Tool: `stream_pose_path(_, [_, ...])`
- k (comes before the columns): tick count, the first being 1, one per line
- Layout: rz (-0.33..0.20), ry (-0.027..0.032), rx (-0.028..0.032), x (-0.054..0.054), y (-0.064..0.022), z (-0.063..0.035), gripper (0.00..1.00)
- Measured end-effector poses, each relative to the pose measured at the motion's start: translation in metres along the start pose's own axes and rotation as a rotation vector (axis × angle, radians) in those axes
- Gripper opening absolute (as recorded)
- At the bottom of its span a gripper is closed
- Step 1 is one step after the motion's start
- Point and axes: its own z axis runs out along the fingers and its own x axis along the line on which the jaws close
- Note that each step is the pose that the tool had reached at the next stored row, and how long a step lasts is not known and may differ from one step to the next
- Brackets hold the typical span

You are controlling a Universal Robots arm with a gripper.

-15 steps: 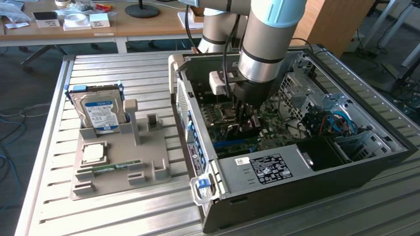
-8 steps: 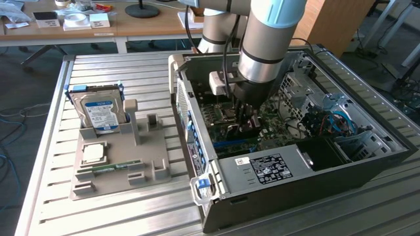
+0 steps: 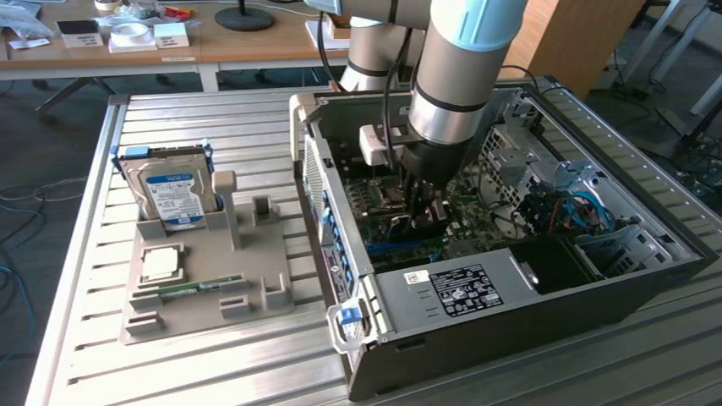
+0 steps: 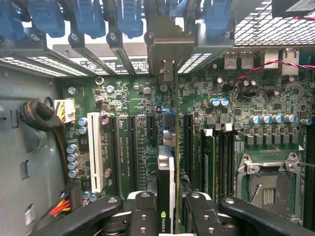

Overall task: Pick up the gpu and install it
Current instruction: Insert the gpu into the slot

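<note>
The gpu (image 4: 165, 169) shows edge-on in the wrist view, a thin dark card with a green logo near the fingers (image 4: 142, 214). Its metal bracket (image 4: 166, 46) reaches the rear slot openings of the case. My gripper (image 4: 167, 205) is shut on the card's upper edge, one finger on each face. The card stands upright over the long black expansion slots of the green motherboard (image 4: 128, 96); I cannot tell whether it sits in a slot. In the exterior view the gripper (image 3: 423, 216) is down inside the open computer case (image 3: 631, 279), just above the board.
Blue card latches (image 4: 88, 17) line the case's rear wall. A white slot (image 4: 95, 152) and the bare processor socket (image 4: 268, 182) flank the card. The power supply (image 3: 451, 292) fills the case's near corner. Outside, a grey holder (image 3: 226, 288) carries a hard drive (image 3: 172, 194), a processor (image 3: 158, 262) and a memory stick (image 3: 186, 288).
</note>
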Motion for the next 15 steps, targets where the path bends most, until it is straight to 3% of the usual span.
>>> stream_pose_path(15, [0.000,0.0005,-0.0002,0.0002,0.0013,0.0051,0.27])
